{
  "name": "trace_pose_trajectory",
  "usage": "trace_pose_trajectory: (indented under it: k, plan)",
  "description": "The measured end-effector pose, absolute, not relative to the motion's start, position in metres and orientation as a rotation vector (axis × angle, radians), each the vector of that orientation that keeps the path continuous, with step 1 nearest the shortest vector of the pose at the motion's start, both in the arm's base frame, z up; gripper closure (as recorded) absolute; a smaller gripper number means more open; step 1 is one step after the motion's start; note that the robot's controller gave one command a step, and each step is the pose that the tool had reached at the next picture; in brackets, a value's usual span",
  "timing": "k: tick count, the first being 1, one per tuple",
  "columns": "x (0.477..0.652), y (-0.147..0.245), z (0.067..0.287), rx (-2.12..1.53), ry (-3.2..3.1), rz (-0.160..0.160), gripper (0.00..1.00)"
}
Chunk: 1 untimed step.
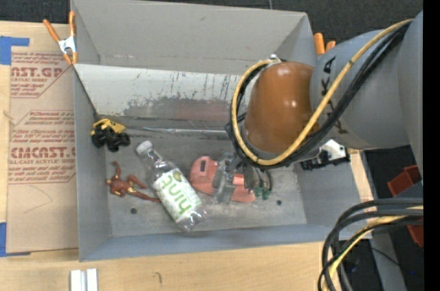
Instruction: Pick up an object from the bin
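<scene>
My gripper (229, 181) hangs low over the front right part of the bin floor, under the orange wrist cover. Its metal fingers (224, 185) stand down on a pink and red plastic object (205, 174), with the pink part showing to the left and the red part beneath them. Whether the object is gripped between them I cannot make out. A small green piece (263, 195) lies just right of the fingers. A clear plastic bottle (171, 188) with a white and green label lies on its side to the left of the pink object.
A yellow and black toy vehicle (109, 134) sits at the left of the floor. A brown twig-like figure (126, 186) lies near the front left. The arm and its cables cover the bin's right side.
</scene>
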<state>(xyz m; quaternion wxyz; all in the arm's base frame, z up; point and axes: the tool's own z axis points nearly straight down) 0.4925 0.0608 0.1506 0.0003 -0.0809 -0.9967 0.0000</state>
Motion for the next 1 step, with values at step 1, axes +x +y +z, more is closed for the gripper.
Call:
trace_pose_trajectory:
  k: [1]
  plan:
    - [0.4971,0.0387,0.1631,-0.259,-3.131,0.000,1.00]
